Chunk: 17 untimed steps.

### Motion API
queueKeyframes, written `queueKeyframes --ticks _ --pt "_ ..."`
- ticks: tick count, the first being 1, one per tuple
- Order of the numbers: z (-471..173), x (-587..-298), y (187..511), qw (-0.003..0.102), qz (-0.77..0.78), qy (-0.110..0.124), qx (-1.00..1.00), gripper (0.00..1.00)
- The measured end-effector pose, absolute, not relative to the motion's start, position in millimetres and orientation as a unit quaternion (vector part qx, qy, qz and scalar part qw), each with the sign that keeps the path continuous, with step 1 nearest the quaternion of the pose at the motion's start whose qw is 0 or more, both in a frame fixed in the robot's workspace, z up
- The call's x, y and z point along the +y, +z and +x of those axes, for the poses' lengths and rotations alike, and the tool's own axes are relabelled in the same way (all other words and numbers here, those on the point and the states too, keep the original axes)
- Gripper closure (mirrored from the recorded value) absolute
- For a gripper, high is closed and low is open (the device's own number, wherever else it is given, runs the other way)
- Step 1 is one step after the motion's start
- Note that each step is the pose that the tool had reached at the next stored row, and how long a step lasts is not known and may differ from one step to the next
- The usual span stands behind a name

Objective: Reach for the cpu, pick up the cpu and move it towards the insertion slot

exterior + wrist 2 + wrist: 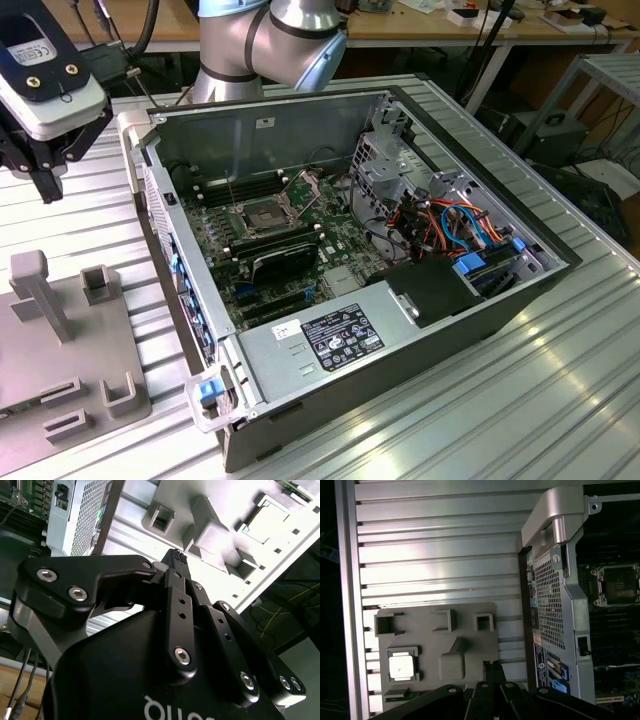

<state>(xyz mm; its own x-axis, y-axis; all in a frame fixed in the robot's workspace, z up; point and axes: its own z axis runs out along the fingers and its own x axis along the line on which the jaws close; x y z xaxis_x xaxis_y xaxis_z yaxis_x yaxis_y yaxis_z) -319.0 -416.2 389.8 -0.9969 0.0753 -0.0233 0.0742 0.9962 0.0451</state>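
Note:
The cpu (402, 666) is a small silvery square lying in a recess of the grey fixture plate (470, 650), also seen as a pale square (265, 524) in the second wrist view. My gripper (47, 190) hangs above the plate's far end, off to the exterior view's left of the open computer case (160, 215). Its black fingertips (490, 666) are pressed together with nothing between them, some way from the cpu. The insertion slot (262, 215) is a square socket with a metal frame on the motherboard inside the case, and it shows again (617, 585) in the first wrist view.
Inside the case lie long memory slots (215, 190), a black expansion card (285, 262), a power supply (330, 335) and a drive cage with coloured cables (465, 225). The fixture plate (60, 350) carries upright posts. The arm's base (260, 45) stands behind the case on the ribbed metal table (500, 400).

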Motion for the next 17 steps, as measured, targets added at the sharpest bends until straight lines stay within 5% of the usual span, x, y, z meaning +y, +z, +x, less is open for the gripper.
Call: queueKeyframes --ticks 17 --pt "-327.7 -417.6 389.8 0.012 0.037 0.022 0.999 0.89"
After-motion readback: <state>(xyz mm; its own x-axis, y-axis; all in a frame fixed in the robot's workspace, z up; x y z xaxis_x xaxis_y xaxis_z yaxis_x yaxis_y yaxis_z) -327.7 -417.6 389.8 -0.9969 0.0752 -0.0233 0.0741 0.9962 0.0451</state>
